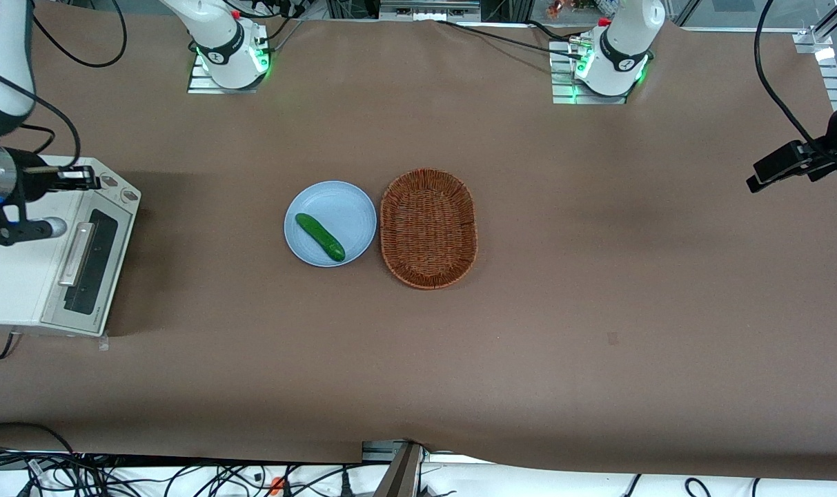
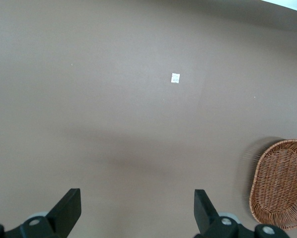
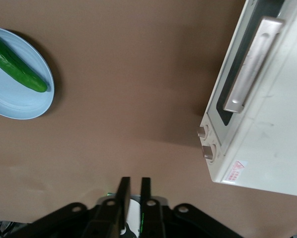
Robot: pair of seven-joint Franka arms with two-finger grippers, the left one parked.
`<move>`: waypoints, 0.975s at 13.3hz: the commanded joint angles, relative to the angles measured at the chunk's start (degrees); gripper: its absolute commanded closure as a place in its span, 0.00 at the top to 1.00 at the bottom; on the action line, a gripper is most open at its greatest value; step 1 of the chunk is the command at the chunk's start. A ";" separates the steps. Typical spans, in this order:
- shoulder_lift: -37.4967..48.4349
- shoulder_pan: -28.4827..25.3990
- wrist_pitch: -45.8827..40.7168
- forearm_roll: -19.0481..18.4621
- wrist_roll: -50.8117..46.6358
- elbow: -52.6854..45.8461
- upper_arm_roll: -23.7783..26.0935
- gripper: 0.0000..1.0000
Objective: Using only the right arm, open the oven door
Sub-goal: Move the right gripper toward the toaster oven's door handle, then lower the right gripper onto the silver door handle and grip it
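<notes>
The cream-white toaster oven (image 1: 18,276) stands at the working arm's end of the table. Its door (image 1: 95,266) is closed, with a dark glass window and a silver bar handle (image 1: 75,254). The right arm's black gripper (image 1: 90,179) hovers above the oven's two-knob end, farther from the front camera than the handle. In the right wrist view the gripper (image 3: 134,179) has its fingers nearly together with nothing between them. It is apart from the handle (image 3: 250,69) and the knobs (image 3: 204,141).
A light blue plate (image 1: 349,200) with a green cucumber (image 1: 319,237) lies mid-table, beside a brown wicker basket (image 1: 428,228). Both lie toward the parked arm from the oven. The plate (image 3: 9,101) also shows in the right wrist view.
</notes>
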State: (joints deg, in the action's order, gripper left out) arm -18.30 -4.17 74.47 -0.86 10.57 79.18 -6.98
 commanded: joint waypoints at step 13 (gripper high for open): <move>-6.13 -1.10 15.34 -19.96 4.88 10.47 -0.14 0.00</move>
State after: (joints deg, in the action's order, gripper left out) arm -24.46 -5.91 87.85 -18.12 12.77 89.00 -7.04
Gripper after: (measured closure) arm 0.991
